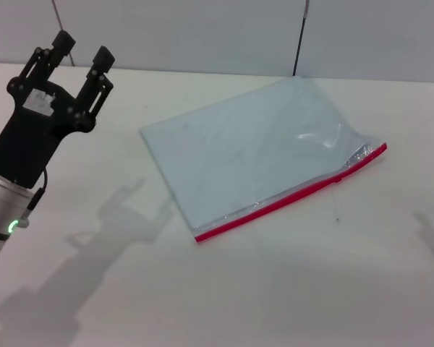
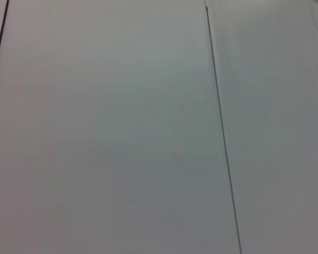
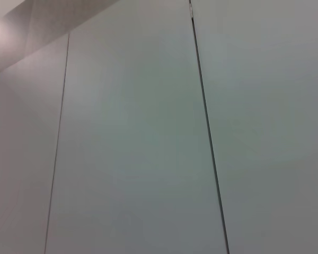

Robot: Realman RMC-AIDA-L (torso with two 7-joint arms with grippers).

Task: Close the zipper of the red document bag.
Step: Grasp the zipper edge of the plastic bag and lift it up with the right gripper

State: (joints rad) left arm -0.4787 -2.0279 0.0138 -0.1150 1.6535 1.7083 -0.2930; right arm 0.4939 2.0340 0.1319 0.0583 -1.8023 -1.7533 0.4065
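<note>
One gripper is showing in your head view: the left gripper (image 1: 81, 45) is hovering far left, fingers spread and empty, well apart from the red document bag (image 1: 246, 152) lying mid-table, its zipper (image 1: 289, 194) facing you. Both wrist views are showing you only grey wall panels (image 2: 106, 127).

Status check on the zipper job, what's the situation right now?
Left gripper open, raised at table's left, clear of bag. Right gripper out of view. Red document bag flat on table, zipper untouched along near edge. Nothing blocking.
</note>
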